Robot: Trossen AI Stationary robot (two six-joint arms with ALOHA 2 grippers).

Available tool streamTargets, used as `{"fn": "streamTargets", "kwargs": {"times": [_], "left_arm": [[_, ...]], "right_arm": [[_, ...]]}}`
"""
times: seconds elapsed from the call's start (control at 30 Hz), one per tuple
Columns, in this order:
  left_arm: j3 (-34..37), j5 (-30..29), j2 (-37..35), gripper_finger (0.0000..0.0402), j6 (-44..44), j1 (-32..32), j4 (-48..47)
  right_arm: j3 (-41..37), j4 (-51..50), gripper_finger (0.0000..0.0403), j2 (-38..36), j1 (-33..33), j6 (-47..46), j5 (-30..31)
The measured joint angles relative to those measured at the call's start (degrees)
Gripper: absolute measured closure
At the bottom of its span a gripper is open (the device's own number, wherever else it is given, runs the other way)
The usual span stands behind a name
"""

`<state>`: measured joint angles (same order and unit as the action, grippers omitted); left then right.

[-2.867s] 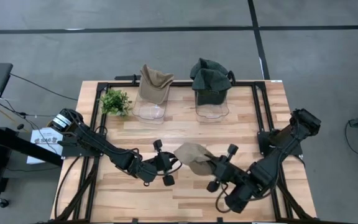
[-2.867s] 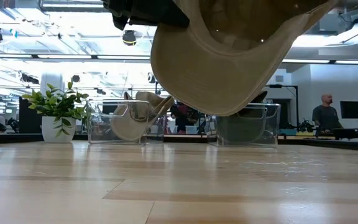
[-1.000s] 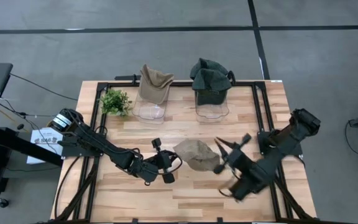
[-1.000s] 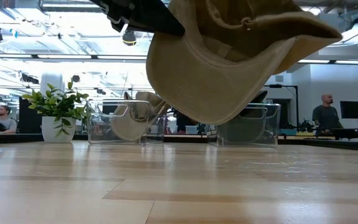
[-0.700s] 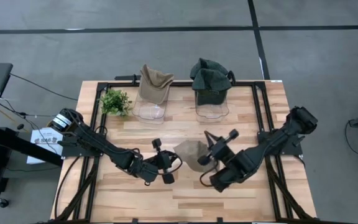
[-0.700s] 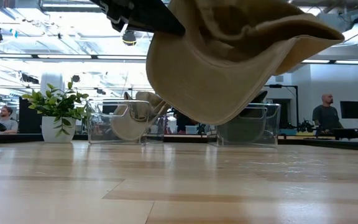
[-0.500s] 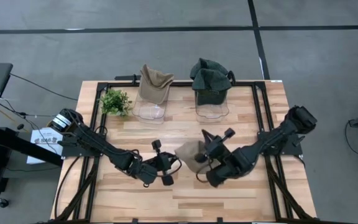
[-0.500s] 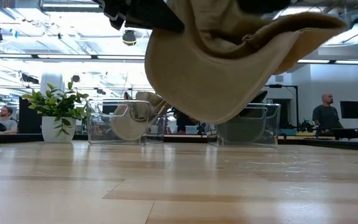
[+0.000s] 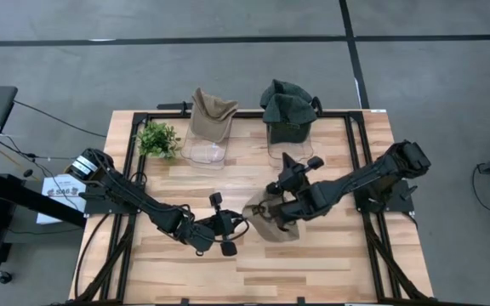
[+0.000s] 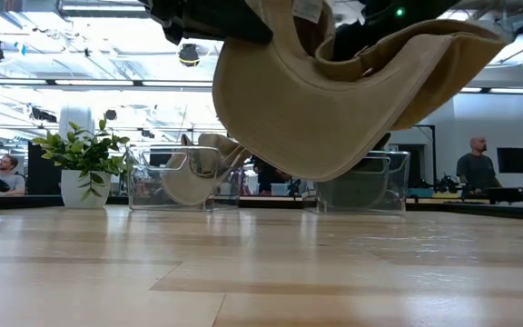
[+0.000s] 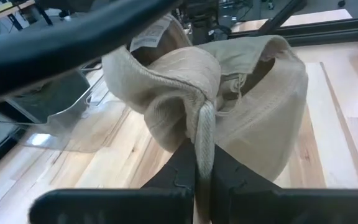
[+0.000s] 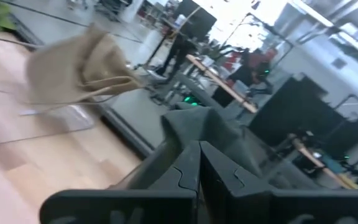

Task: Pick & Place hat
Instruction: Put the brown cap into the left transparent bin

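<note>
My left gripper [image 11: 199,163] pinches the tan hat [image 9: 264,214] by its rim, keeping it hanging clear above the table [image 9: 313,255]. My right gripper [image 9: 272,206] sits at the hat's far side, fingers fully closed; I cannot tell whether they hold fabric.

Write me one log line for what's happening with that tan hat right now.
tan hat: held above table | left gripper: shut on tan hat | right gripper: shut, at the hat | bins: each holds hats

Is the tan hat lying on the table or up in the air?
Up in the air. The tan hat hangs above the table, pinched by the left claw.
</note>
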<state>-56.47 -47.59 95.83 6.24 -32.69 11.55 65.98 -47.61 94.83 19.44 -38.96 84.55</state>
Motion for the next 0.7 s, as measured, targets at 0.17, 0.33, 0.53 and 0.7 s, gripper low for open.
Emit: {"fn": "streamTargets", "kwargs": {"times": [0.17, 0.33, 0.53, 0.7], "left_arm": [[0.00, 0.22, 0.00, 0.0389, -0.83, -0.06, -0.06], [0.00, 0.13, 0.00, 0.0389, -0.87, 0.02, -1.25], [0.00, -2.01, -0.02, 0.0389, -4.09, 0.29, -4.37], [0.00, -3.91, -0.04, 0.0389, -11.15, -1.58, -4.48]], "right_arm": [[0.00, -2.25, 0.0403, -0.68, -1.83, 0.47, 1.82], [0.00, -2.86, 0.0403, -3.18, -0.85, 0.48, 3.00], [0.09, -2.28, 0.0403, -10.60, 5.29, 0.44, 1.62], [0.09, 0.82, 0.0403, -17.02, 11.61, 0.42, -19.04]]}}
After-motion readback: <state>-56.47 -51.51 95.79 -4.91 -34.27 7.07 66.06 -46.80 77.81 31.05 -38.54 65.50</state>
